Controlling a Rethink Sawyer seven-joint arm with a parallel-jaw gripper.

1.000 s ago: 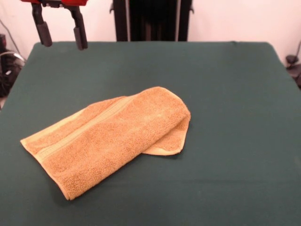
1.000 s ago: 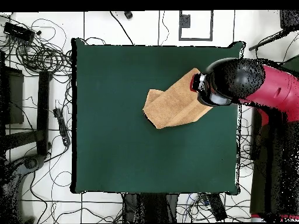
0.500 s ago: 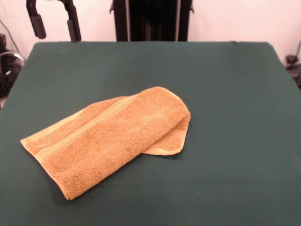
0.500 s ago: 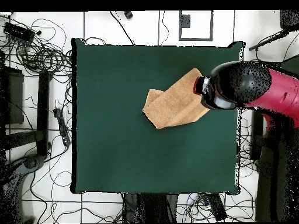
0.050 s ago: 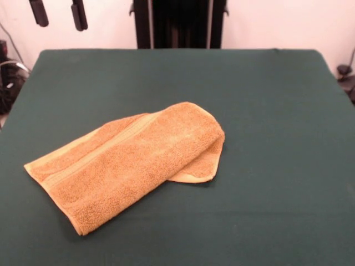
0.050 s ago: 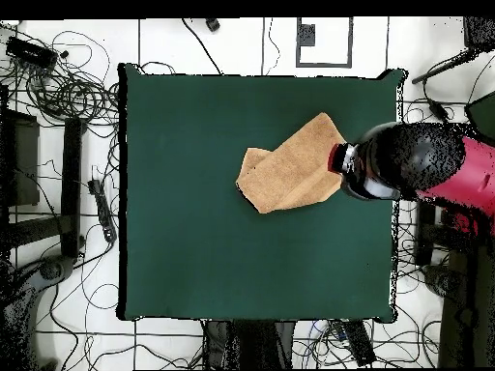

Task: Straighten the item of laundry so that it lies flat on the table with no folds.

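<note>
Front view: the hand towel lies folded over itself left of centre on the green table, one end doubled under at its right. Straightening is not done; a fresh grasp on the upper layer's edge looks to be the next need. The gripper hangs high at the top left, fingers apart, holding nothing.

Overhead view: the towel sits toward the table's right half. The arm reaches in over the table's right edge, beside the towel; gripper partly hidden beneath the arm.
</note>
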